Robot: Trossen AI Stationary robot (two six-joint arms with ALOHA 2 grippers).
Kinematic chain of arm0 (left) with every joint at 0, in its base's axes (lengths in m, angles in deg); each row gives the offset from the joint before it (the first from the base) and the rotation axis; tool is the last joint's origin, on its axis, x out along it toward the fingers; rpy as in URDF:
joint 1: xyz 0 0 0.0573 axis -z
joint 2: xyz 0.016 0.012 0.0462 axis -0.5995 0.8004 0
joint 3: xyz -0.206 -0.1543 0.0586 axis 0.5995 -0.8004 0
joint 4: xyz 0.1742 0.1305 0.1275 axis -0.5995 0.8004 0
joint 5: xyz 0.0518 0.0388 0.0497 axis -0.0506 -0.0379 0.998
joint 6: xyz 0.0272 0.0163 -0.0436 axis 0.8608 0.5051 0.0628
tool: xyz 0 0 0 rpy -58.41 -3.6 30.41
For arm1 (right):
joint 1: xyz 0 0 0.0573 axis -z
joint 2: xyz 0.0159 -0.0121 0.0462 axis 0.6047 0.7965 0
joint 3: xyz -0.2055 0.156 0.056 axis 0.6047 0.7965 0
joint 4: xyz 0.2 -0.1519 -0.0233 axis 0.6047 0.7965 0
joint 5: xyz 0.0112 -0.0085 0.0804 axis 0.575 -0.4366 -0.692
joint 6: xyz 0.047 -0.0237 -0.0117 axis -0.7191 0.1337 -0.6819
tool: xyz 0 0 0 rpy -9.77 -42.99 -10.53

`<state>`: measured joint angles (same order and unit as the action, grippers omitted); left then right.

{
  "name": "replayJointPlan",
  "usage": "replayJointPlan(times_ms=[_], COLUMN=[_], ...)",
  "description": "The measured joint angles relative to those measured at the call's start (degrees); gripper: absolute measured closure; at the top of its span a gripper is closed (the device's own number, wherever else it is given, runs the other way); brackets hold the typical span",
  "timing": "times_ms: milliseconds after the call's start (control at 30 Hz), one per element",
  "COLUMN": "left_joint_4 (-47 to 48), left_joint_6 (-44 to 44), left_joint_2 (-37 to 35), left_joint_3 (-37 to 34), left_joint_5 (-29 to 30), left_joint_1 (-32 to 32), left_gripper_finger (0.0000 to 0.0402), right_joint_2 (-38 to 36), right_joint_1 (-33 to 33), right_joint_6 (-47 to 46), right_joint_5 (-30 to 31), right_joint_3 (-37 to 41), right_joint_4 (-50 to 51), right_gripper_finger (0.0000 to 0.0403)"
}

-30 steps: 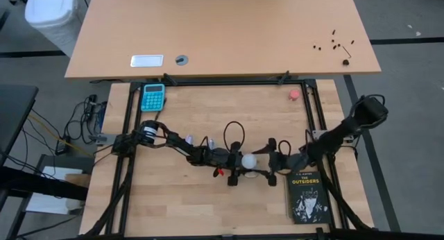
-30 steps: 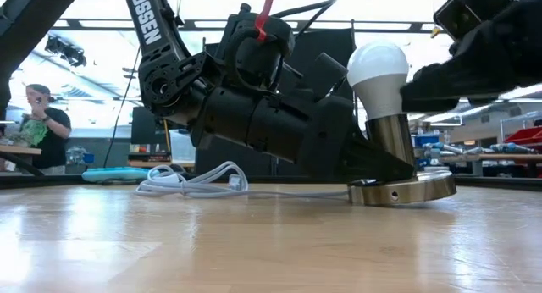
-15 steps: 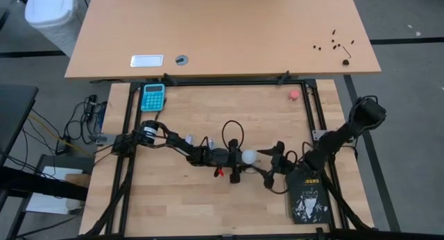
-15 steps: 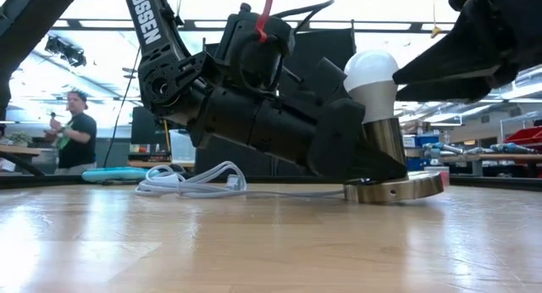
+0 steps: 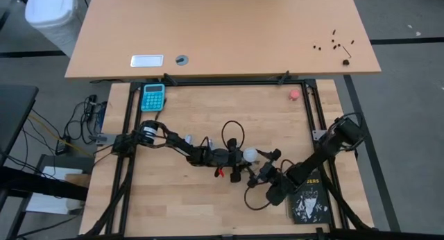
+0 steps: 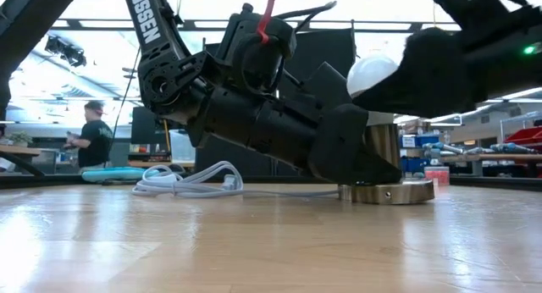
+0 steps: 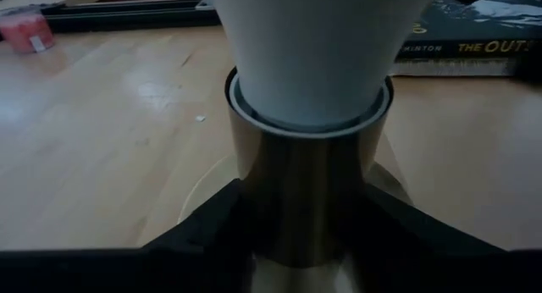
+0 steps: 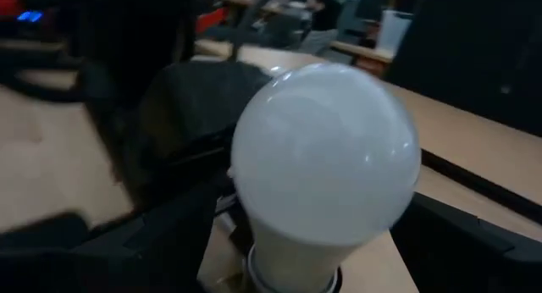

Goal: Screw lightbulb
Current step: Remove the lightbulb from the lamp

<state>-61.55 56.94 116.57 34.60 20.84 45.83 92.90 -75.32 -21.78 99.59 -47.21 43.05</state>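
My left claw (image 5: pixel 238 167) lies low on the table, near the middle of the wooden top (image 5: pixel 208 122), and it is clenched on the metal socket (image 6: pixel 385 162). In my left wrist view the two dark fingers (image 7: pixel 212 229) press against either side of the shiny socket barrel, which rises from its round base disc (image 6: pixel 387 192) flat on the table. The jaws are only part way apart, as wide as the barrel makes them.

The lightbulb (image 5: pixel 248 155) stands upright in that socket, its white frosted dome up and its narrow neck (image 7: pixel 313 64) sunk into the socket mouth. On the table it sits a little toward three o'clock from the centre.

My right claw (image 5: pixel 260 172) is released, its jaws wide. It hangs just beside the bulb, at about four o'clock from it, with the dome close in front of it (image 8: pixel 326 166); whether a finger touches the glass I cannot tell. In the low view the right arm covers part of the dome.

A white cord (image 6: pixel 190 179) lies coiled on the table behind my left arm. The black book (image 5: pixel 309 198) lies at about four o'clock from the bulb, under my right arm. A blue calculator (image 5: pixel 153 96) sits at ten o'clock, a small pink-red object (image 5: pixel 295 94) at two o'clock.
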Motion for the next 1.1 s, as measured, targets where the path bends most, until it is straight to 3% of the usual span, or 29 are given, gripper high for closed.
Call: replayJointPlan(times_ms=[367, 633, 833, 1100], left_joint_4=[0.3, 0.31, 0.39, 0.48], left_joint_6=[-0.67, 0.13, 0.29, 0.31], left_joint_2=[0.0, 0.0, 0.0, 0.0], left_joint_3=[0.0, -0.02, -0.02, -0.02], left_joint_5=[1.2, 0.54, 0.36, 0.32], left_joint_1=[-0.02, -0.02, -0.02, -0.02], left_gripper_finger=[0.0208, 0.0208, 0.0208, 0.0208], right_joint_2=[1.67, 1.67, 1.67, 1.67], right_joint_1=[2.43, 5.12, 5.36, 5.36], right_joint_6=[-5.9, -5.05, -2.76, 1.62], right_joint_5=[1.82, -2.33, -1.42, -1.05], right_joint_3=[0.07, 0.07, 0.07, 0.11], right_joint_4=[-3.01, -3.03, -3.61, -8.08], right_gripper_finger=[0.0057, 0.0073, 0.0107, 0.0112])
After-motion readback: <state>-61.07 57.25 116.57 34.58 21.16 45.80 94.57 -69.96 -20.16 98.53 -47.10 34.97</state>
